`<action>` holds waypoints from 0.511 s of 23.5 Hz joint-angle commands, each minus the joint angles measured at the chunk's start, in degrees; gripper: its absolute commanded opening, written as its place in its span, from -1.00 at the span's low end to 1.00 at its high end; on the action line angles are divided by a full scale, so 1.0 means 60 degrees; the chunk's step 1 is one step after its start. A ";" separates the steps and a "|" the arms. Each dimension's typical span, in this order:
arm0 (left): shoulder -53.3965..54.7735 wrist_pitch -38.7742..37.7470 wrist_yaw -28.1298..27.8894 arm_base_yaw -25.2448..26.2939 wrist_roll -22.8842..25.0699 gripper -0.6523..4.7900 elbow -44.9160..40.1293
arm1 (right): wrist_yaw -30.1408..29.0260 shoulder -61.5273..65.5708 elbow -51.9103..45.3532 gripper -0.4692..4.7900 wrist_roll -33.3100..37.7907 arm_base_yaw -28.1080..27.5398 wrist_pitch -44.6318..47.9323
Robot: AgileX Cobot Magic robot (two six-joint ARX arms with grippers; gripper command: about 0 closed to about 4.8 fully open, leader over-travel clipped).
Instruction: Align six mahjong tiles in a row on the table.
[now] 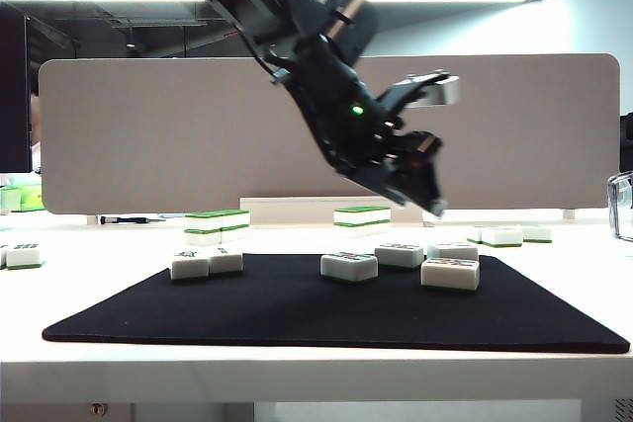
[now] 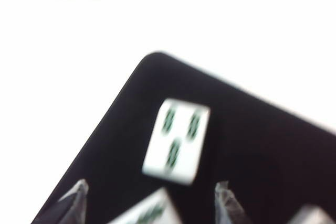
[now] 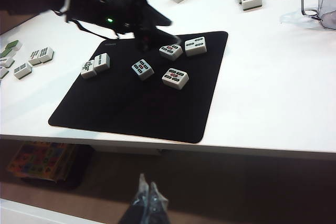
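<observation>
Six mahjong tiles lie face up on a black mat (image 1: 297, 313) on the white table (image 3: 262, 103). Two sit side by side at the mat's left (image 1: 188, 266) (image 1: 226, 261). The others lie loosely at its right (image 1: 348, 265) (image 1: 399, 255) (image 1: 450, 273) (image 1: 453, 250). My left gripper (image 1: 442, 145) hangs open above the right-hand group and holds nothing. In the left wrist view its fingertips (image 2: 79, 196) stand wide apart over the mat's corner. A tile with green marks (image 2: 176, 140) lies ahead of them and another (image 2: 149, 213) lies between them. My right gripper (image 3: 147, 195) is shut and empty, out in front of the table's front edge.
Stacks of green-backed tiles (image 1: 218, 216) (image 1: 362, 214) stand behind the mat before the grey partition (image 1: 148, 135). Loose tiles lie off the mat at back right (image 1: 501, 235) and far left (image 1: 24, 255). A clear plastic container (image 1: 621, 205) stands at the right edge.
</observation>
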 commanded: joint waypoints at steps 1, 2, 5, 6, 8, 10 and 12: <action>0.0437 0.0856 0.0036 -0.0226 -0.0051 0.39 0.0029 | -0.0007 -0.0113 0.0022 -0.83 -0.0029 -0.0004 0.0076; 0.0572 0.0987 0.0033 -0.0270 -0.0055 0.39 0.0029 | -0.0007 -0.0113 0.0022 -0.82 -0.0029 0.0000 0.0073; 0.0754 0.1049 0.0007 -0.0328 -0.0055 0.39 0.0029 | -0.0007 -0.0113 0.0022 -0.83 -0.0029 -0.0004 0.0073; 0.0790 0.1147 0.0000 -0.0328 -0.0062 0.39 0.0029 | -0.0007 -0.0113 0.0022 -0.82 -0.0029 -0.0004 0.0073; 0.0816 0.1337 0.0000 -0.0328 -0.0069 0.37 0.0033 | -0.0007 -0.0113 0.0022 -0.83 -0.0029 0.0000 0.0073; 0.0863 0.1439 0.0000 -0.0328 -0.0240 0.37 0.0036 | -0.0007 -0.0113 0.0022 -0.83 -0.0029 -0.0004 0.0073; 0.1031 0.1475 -0.0004 -0.0295 -0.0495 0.37 0.0044 | -0.0004 -0.0113 0.0022 -0.83 -0.0029 0.0000 0.0073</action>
